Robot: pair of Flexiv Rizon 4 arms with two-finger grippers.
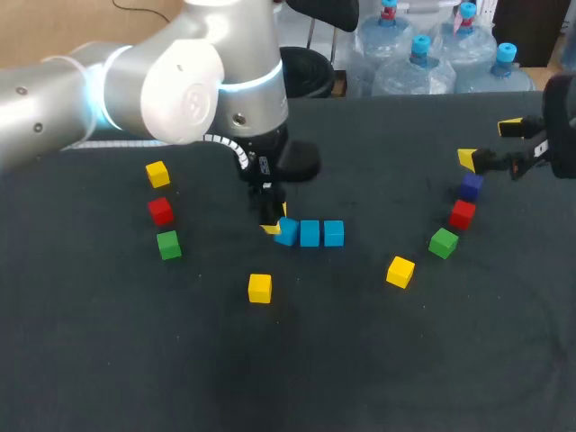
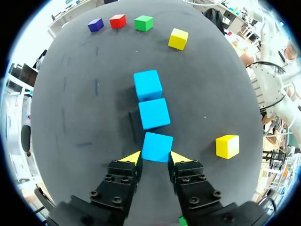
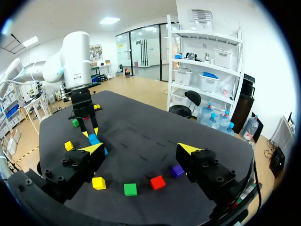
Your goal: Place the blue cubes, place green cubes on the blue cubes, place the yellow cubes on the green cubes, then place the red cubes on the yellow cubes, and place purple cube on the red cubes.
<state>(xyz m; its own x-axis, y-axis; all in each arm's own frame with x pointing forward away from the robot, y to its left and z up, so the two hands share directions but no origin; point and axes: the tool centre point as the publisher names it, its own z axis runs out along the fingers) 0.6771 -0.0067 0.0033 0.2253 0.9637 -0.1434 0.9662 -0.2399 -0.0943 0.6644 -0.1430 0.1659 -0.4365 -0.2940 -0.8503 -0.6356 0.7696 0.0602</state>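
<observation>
Matt cloth-like table [image 1: 378, 369], smooth blue cubes [image 1: 310, 233] (left arm [image 1: 193, 85] glossy).

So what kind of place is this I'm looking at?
Probably a robotics lab bench: a left arm and a right arm stand at a dark table scattered with small coloured cubes, and the left pincer holds a blue cube.

Three cubes [image 1: 310, 233] in one row

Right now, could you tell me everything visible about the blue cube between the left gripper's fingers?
The blue cube is a matte, light blue block with crisp edges. It ends a row of three on the dark table, turned slightly askew, close to the middle cube. The left gripper's fingers clamp its sides.
</observation>
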